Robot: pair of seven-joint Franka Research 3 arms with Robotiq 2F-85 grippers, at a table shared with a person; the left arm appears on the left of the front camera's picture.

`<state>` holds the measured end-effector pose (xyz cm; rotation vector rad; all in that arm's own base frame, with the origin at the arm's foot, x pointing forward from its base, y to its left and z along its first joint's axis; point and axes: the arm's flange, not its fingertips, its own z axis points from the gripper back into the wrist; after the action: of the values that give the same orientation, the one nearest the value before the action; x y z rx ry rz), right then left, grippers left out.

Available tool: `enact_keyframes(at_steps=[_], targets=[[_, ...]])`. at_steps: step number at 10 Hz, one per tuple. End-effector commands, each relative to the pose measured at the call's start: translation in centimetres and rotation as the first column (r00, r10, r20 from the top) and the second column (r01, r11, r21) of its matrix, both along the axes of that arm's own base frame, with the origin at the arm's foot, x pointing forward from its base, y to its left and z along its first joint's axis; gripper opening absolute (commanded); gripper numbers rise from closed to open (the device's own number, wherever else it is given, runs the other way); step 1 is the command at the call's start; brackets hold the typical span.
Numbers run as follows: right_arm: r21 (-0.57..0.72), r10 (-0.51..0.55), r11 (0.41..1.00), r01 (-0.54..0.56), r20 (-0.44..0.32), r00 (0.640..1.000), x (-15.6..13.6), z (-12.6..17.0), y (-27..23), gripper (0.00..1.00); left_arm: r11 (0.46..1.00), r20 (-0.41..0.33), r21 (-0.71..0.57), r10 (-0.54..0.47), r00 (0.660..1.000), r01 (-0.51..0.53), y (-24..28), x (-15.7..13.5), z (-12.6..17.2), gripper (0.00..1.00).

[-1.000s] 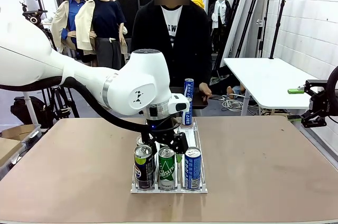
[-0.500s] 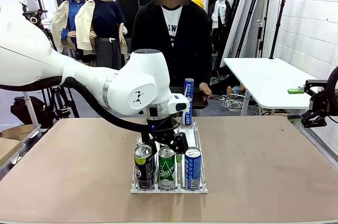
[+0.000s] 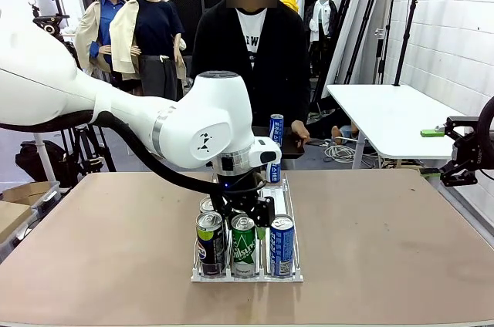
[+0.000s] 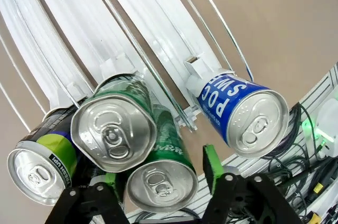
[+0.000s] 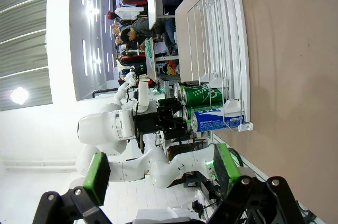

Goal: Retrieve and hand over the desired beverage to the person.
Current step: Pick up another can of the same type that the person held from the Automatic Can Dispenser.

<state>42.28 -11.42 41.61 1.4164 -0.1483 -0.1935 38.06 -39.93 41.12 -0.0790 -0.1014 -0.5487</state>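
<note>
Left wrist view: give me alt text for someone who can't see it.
The left gripper straddles a green can in a white wire rack; whether its pads touch it is unclear. Another green can, a dark lime-labelled can and a blue can sit alongside.

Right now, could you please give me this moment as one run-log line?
left pincer: astride green can, grip unconfirmed | right pincer: open, off to the side | person: at far side
</note>
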Motion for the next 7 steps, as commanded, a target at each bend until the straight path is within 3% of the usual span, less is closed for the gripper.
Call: enact_keyframes(at_steps=[1,3,4,5,7], targets=[[-0.001,0.000,1.000,0.000,0.002,1.000,0.1,0.1,0.0,1.00,0.999,0.021,0.040,0.025,0.999,-0.026,-1.6,-0.1,0.2,0.33],[-0.001,0.000,1.000,0.000,0.002,1.000,0.1,0.1,0.0,1.00,0.998,0.029,0.041,0.043,0.999,-0.044,-1.9,-0.6,0.4,0.00],[-0.001,0.000,1.000,0.000,0.002,1.000,0.1,0.1,0.0,1.00,0.997,0.021,0.028,0.069,0.997,-0.069,-1.9,-0.6,0.5,0.00],[-0.001,0.000,1.000,0.000,0.002,1.000,0.1,0.1,0.0,1.00,1.000,0.023,0.029,0.008,1.000,-0.009,-0.7,-0.3,0.2,0.00],[-0.001,0.000,1.000,0.000,0.002,1.000,0.1,0.1,0.0,1.00,1.000,0.023,0.029,0.008,1.000,-0.009,-0.7,-0.3,0.2,0.00]])
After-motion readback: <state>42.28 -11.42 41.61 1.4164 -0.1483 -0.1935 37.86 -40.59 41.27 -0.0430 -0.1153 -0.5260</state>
